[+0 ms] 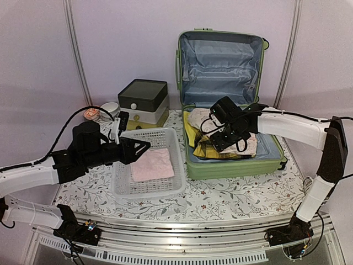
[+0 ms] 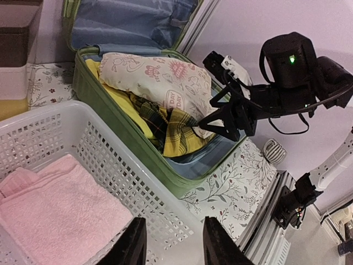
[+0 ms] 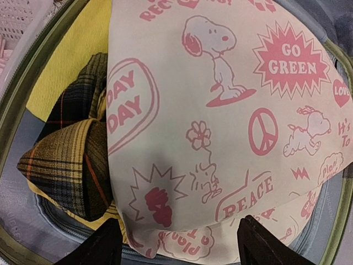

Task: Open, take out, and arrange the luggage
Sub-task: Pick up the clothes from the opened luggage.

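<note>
The luggage (image 1: 237, 165) lies open at the back right, its lid (image 1: 220, 61) upright and showing pale blue lining. Inside lie a cream cartoon-print cloth (image 3: 220, 110), a yellow garment (image 3: 66, 61) and a plaid garment (image 3: 71, 160). My right gripper (image 1: 229, 144) is down in the case, open, its fingertips (image 3: 105, 245) either side of the cloth's near edge; the cloth lies smooth between them. My left gripper (image 1: 148, 146) hovers open and empty over the white mesh basket (image 1: 149, 194), which holds a folded pink towel (image 1: 153, 164).
A dark-lidded white-and-yellow drawer box (image 1: 143, 100) stands behind the basket. Small round items (image 1: 102, 113) sit at the back left. The basket's right wall (image 2: 127, 165) is close to the luggage's green side (image 2: 143, 149). The wall rises just behind the lid.
</note>
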Controlling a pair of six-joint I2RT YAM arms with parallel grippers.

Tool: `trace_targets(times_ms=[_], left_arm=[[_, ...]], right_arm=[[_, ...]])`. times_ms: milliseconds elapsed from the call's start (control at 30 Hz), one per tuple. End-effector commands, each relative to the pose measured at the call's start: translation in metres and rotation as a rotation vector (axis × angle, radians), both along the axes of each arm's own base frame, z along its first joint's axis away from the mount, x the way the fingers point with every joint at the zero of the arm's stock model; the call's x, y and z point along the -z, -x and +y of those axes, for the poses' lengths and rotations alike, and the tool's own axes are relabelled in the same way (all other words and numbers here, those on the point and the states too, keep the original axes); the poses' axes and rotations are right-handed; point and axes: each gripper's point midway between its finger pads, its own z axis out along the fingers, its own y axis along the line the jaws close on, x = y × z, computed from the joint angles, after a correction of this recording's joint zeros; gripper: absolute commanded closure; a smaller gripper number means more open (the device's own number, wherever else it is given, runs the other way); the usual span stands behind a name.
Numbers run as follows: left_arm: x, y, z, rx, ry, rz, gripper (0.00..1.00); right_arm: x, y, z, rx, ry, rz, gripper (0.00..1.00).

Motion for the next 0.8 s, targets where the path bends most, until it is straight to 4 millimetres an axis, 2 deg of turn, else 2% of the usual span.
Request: trace_targets(times_ms=[0,200,267,333,400,567,667,767], left_arm=[[-0.017,-0.007,-0.001,-0.013,0.031,-0.038,0.63],[-0.018,-0.008,0.000,-0.021,0.034,-0.037,0.62],[-0.017,-0.008,0.001,-0.023,0.031,-0.036,0.62],[-0.018,-0.008,0.001,-0.023,0.030,-0.036,0.62],[-0.019,-0.008,0.001,-0.025,0.029,-0.035,0.62],[-0.020,-0.009,0.002,-0.028,0.028,-0.036,0.62],[-0.021,-0.009,0.001,-0.026,0.031,-0.035,0.62],[-0.020,-0.008,-0.001,-0.018,0.035,-0.028,0.62]], right_arm=[[0.018,-0.003,-0.003,0.004,0.039,0.009,0.27],[0.032,-0.010,-0.004,0.016,0.075,0.003,0.29],[0.035,-0.013,-0.004,0.022,0.091,-0.001,0.36],[0.036,-0.016,-0.005,0.029,0.106,-0.006,0.49],[0.032,-0.017,-0.005,0.036,0.106,-0.015,0.65],[0.009,-0.016,-0.006,0.037,0.071,-0.048,0.91],[-0.004,-0.013,-0.007,0.028,0.053,-0.052,0.96],[-0.017,-0.008,-0.006,0.017,0.034,-0.045,0.97]])
